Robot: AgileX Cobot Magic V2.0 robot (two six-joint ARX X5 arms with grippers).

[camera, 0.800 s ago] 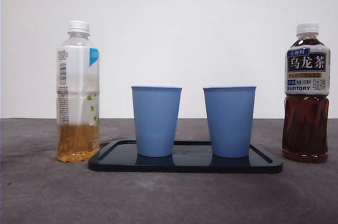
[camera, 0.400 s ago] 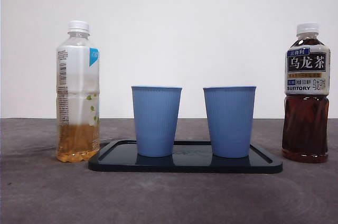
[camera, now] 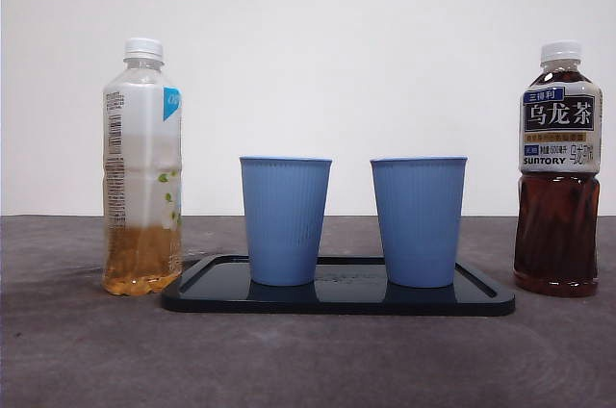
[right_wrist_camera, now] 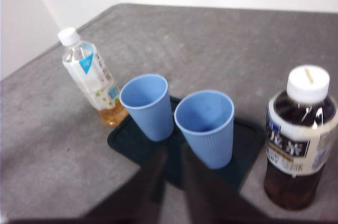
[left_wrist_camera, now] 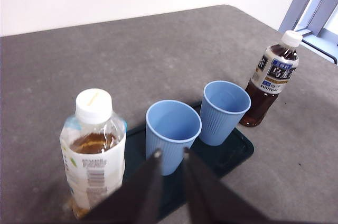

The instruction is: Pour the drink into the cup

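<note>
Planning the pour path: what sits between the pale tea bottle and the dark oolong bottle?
In the front view, two blue cups stand upright side by side on a black tray, between the pale tea bottle and the dark oolong bottle.

Open gaps flank both bottles — cups crowd the tray.

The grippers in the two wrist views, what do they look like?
Each gripper shows only as two dark, near-black fingers rising from the picture's lower edge and tapering to slim tips. The left gripper has small pale marks at its fingertips; the right gripper is blurrier, plain and matte. No cables, labels or markings are visible, and the arms themselves are out of view.
</note>
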